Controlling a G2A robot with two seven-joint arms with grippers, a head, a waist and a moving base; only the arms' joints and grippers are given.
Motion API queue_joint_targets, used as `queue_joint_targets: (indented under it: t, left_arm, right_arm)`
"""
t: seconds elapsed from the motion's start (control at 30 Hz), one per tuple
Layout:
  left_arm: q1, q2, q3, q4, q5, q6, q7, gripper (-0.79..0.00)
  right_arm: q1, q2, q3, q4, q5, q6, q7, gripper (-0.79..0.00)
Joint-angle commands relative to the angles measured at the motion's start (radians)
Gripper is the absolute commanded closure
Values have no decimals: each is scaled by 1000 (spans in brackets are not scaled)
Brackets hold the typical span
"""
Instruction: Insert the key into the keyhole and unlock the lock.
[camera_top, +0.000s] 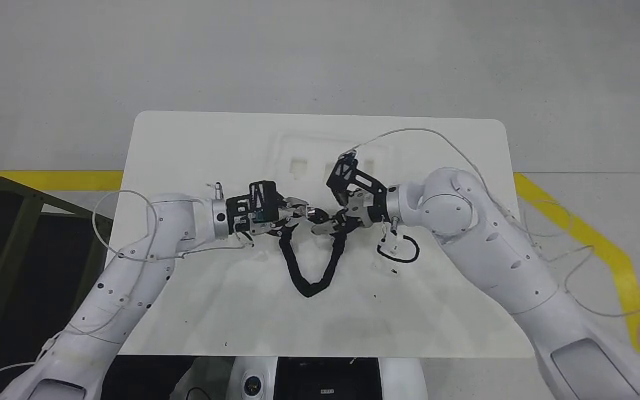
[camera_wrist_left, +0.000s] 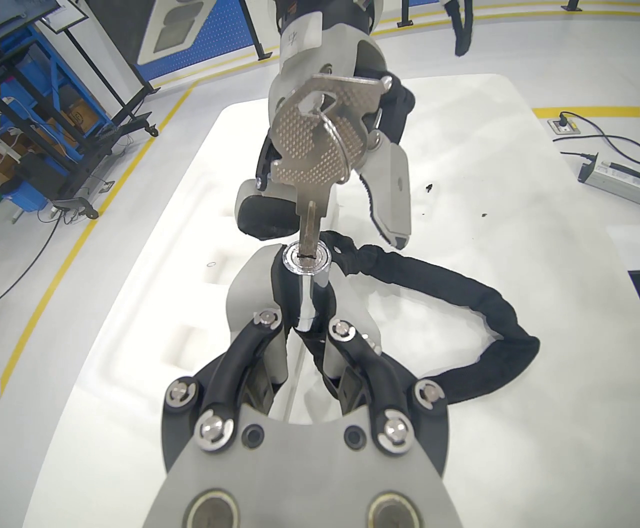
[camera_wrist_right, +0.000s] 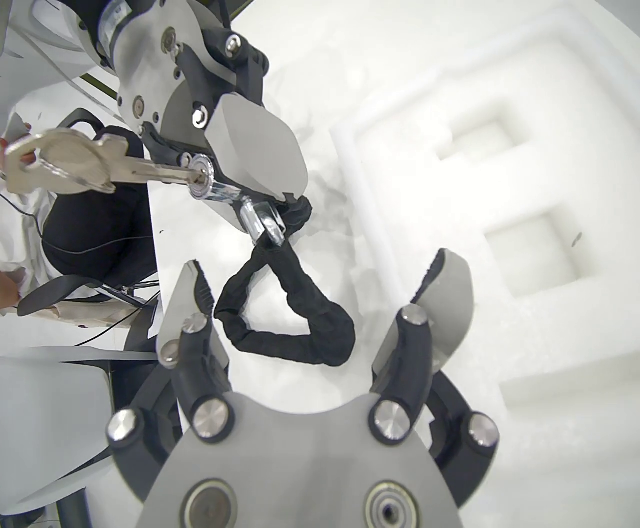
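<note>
Two fingers of my left gripper (camera_wrist_left: 300, 310) are clamped on the chrome cylinder lock (camera_wrist_left: 306, 282) and hide much of its body. The silver dimpled key (camera_wrist_left: 312, 145) stands in the keyhole (camera_wrist_left: 305, 256), its blade tip buried; whether it is turned I cannot tell. My right gripper (camera_wrist_right: 320, 270) is spread wide, holding nothing. The black fabric-sleeved chain (camera_wrist_left: 450, 300) loops from the lock over the white table (camera_top: 450, 300).
</note>
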Motion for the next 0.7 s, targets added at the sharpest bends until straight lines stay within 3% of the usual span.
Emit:
queue_joint_targets:
  t: [0.0,0.03,0.67]
  left_arm:
    - [-2,-1,3,5,-2,-1,7,0]
    - [-3,-1,5,9,-4,-2,11,0]
    - [-5,-3,5,42,-12,-11,66,0]
  right_arm:
    - [4,-2,-4,9,-1,-5,-1,-49]
    - [5,-3,-4,13,0,-7,-2,0]
    - [16,-8,-7,37,28,-45,4,0]
